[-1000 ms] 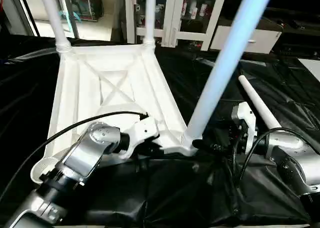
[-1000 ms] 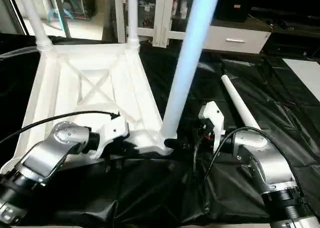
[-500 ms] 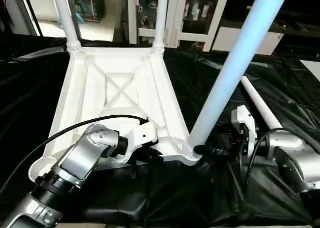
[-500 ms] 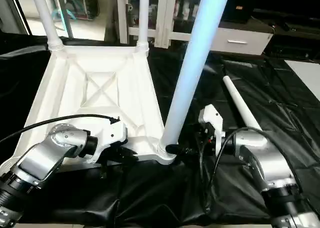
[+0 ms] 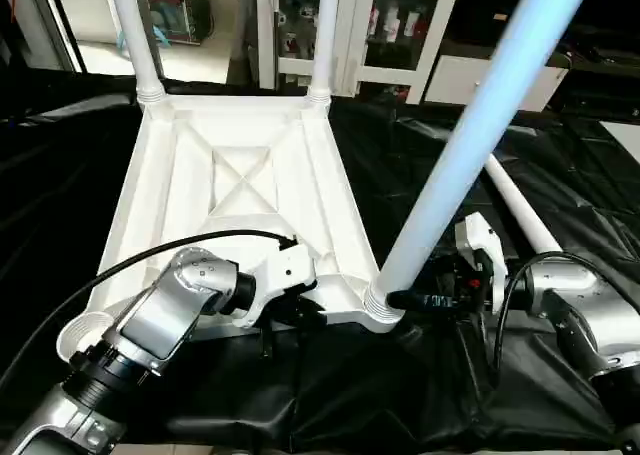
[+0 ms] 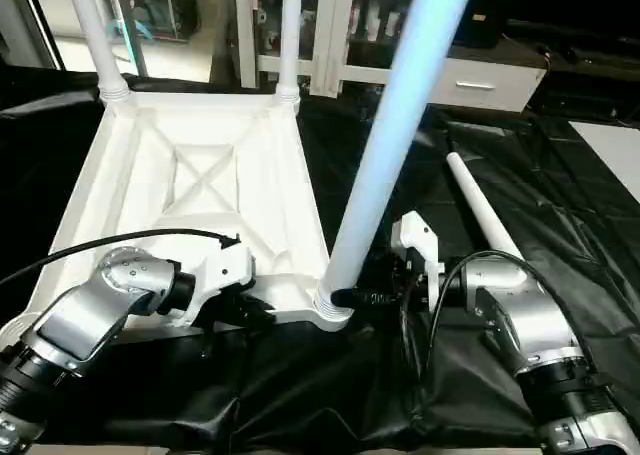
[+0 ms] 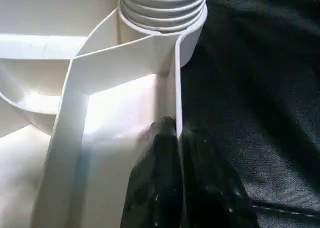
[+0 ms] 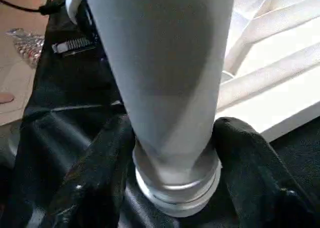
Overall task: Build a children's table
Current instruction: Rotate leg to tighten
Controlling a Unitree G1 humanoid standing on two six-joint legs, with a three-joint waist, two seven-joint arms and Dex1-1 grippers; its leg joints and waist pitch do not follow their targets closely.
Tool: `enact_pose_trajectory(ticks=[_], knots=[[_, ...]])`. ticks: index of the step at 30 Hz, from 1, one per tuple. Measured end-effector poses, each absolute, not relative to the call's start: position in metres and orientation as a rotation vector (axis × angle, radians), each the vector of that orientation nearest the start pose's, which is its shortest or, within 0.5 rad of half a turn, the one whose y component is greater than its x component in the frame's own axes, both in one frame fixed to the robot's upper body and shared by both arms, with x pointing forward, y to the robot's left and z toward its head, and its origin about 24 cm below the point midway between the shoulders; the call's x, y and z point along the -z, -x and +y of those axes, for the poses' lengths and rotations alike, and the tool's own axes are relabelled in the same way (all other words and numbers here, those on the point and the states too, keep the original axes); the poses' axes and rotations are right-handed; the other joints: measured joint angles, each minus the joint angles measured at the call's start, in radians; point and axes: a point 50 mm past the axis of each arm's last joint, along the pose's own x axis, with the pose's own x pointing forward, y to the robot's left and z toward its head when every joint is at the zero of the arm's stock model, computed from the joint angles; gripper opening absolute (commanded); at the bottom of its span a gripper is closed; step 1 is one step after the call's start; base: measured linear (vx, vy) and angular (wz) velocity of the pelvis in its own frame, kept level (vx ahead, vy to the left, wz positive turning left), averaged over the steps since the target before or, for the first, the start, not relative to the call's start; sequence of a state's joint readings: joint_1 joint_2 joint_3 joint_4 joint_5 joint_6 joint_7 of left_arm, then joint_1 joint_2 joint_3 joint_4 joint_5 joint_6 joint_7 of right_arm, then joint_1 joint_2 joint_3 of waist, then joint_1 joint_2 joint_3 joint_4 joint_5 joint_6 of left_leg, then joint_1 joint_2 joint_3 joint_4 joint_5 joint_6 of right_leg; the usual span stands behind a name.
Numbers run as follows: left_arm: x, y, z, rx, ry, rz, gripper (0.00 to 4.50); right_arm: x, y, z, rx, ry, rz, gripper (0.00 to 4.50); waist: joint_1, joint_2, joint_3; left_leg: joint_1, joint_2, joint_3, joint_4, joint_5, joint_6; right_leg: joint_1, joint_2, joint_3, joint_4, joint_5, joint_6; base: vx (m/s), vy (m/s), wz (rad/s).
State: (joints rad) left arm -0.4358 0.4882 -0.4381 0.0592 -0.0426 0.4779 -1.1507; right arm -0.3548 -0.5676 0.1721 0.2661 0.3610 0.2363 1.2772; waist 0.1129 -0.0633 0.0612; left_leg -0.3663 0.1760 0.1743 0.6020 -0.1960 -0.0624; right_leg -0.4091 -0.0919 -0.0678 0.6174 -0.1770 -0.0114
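We're looking down at the children's table (image 5: 240, 190), upside down on the black cloth (image 5: 420, 395) in front of us, ribbed underside up. Two legs stand in the far corner sockets — the far-left leg (image 5: 130, 30) and the far-right leg (image 5: 325, 30). A third leg (image 5: 470, 140) rises at a tilt from the near-right socket, its threaded collar sitting at the socket's rim; we can't tell whether it's fully seated.

The right gripper (image 8: 172, 163) brackets the base of that leg, one black finger (image 8: 95, 173) on each side, close against the collar; whether they press on it we cannot tell. The left gripper (image 7: 175, 163) is pinched narrow on the thin near edge wall of the top, just beside that same corner, holding the top steady.

So, three legs up, by our reckoning. The fourth leg (image 5: 520, 210) lies loose on the cloth to the right, beyond the right arm, and the near-left socket (image 5: 85, 335) stands open. What's left, as we judge it: finish seating this third leg, fit the last one at the near-left corner, then turn the table onto its feet.
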Motion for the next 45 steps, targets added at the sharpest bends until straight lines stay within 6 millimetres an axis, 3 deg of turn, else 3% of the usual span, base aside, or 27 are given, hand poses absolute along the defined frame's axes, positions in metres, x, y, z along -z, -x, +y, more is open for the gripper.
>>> enact_pose_trajectory(ticks=[5, 19, 21, 22, 25, 29, 32, 35, 45], knots=[[-0.063, -0.272, 0.114, 1.395, -0.453, 0.553, 0.0, -0.071, -0.278, -0.184, -1.339, 0.1, 0.333, 2.04, 0.0, -0.001, -0.001, 0.001, 0.0, 0.0, 0.001, 0.0, 0.0, 0.001, 0.0, 0.0, 0.0, 0.0, 0.0, 0.0, 0.0, 0.0], [-0.062, -0.273, 0.115, 1.375, -0.45, 0.565, 0.0, -0.066, -0.279, -0.18, -1.309, 0.119, 0.312, 1.95, -0.003, -0.005, -0.003, 0.003, 0.0, 0.0, 0.001, 0.0, 0.0, 0.003, 0.0, 0.0, 0.002, 0.0, -0.001, 0.0, 0.0, 0.0], [-0.059, -0.278, 0.115, 1.32, -0.435, 0.57, 0.0, -0.061, -0.285, -0.177, -1.234, 0.126, 0.305, 1.94, -0.013, -0.006, -0.004, 0.008, 0.0, 0.0, 0.001, 0.001, -0.001, 0.01, 0.0, 0.0, 0.002, 0.001, -0.001, 0.0, 0.0, 0.0], [-0.058, -0.284, 0.113, 1.267, -0.43, 0.57, 0.0, -0.059, -0.293, -0.173, -1.16, 0.129, 0.301, 1.94, -0.027, -0.007, -0.004, 0.016, 0.0, 0.0, 0.001, 0.001, -0.002, 0.013, 0.0, 0.0, 0.001, -0.002, 0.003, -0.055, -0.001, -0.09], [-0.055, -0.295, 0.105, 1.144, -0.396, 0.575, 0.0, -0.054, -0.307, -0.162, -0.984, 0.112, 0.291, 1.93, -0.055, -0.008, -0.005, 0.016, 0.0, -0.002, 0.001, 0.001, -0.003, 0.013, 0.0, -0.003, -0.005, -0.002, 0.004, -0.037, 0.007, -0.08], [-0.054, -0.305, 0.099, 1.025, -0.348, 0.589, 0.0, -0.049, -0.317, -0.145, -0.788, 0.042, 0.282, 1.93, -0.075, -0.009, -0.005, 0.016, 0.0, -0.005, 0.001, 0.002, -0.003, 0.011, 0.0, -0.006, -0.009, -0.002, 0.004, -0.014, 0.003, -0.03], [-0.056, -0.318, 0.089, 0.89, -0.324, 0.594, 0.0, -0.045, -0.332, -0.115, -0.528, -0.077, 0.262, 1.93, -0.096, -0.009, -0.004, 0.013, 0.0, -0.009, 0.003, 0.002, -0.003, 0.006, -0.001, -0.012, -0.013, -0.002, 0.004, 0.0, 0.0, 0.0], [-0.057, -0.323, 0.081, 0.822, -0.317, 0.585, 0.0, -0.047, -0.34, -0.102, -0.414, -0.12, 0.262, 1.91, -0.103, -0.008, -0.005, 0.008, 0.0, -0.025, 0.003, 0.002, -0.004, 0.007, -0.001, -0.031, -0.028, 0.0, 0.0, 0.0, 0.0, 0.0], [-0.059, -0.326, 0.081, 0.788, -0.315, 0.569, 0.0, -0.053, -0.344, -0.09, -0.348, -0.09, 0.244, 1.9, -0.096, -0.008, -0.004, 0.01, 0.0, -0.024, -0.001, 0.001, -0.005, 0.005, -0.001, -0.028, -0.022, 0.024, -0.005, 0.0, 0.0, 0.0]])
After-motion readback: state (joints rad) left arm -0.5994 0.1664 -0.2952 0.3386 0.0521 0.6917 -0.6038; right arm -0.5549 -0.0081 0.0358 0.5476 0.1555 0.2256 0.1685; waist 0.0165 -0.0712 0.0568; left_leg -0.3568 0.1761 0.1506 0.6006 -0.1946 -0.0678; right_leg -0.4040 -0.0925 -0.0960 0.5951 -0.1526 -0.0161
